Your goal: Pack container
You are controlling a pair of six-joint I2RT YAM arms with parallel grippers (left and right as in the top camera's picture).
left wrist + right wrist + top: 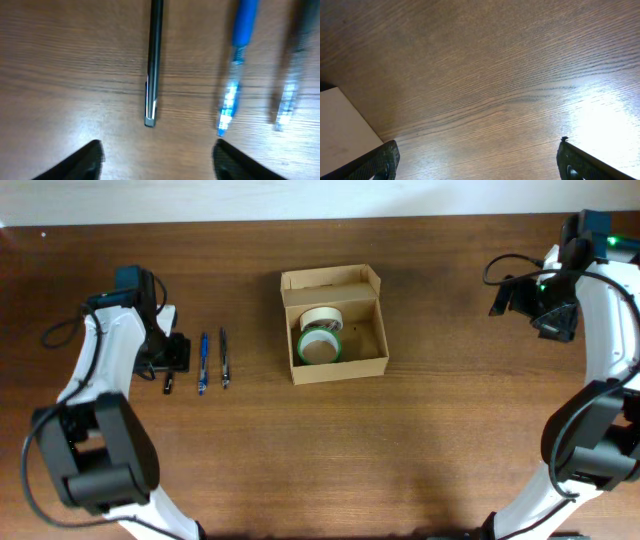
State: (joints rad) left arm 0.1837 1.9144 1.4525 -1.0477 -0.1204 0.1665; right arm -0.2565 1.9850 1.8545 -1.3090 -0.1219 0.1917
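Observation:
The container is a tan cardboard box at the table's middle, lid flap open, holding two tape rolls, one cream and one green-rimmed. Three pens lie left of it: a black pen, a blue pen and a dark clear pen. My left gripper is open and empty, low over the black pen, with the blue pen and the clear pen to its right. My right gripper is open and empty, far right of the box.
The right wrist view shows bare wood and part of the cardboard box at lower left. Both arms' bases stand at the near corners.

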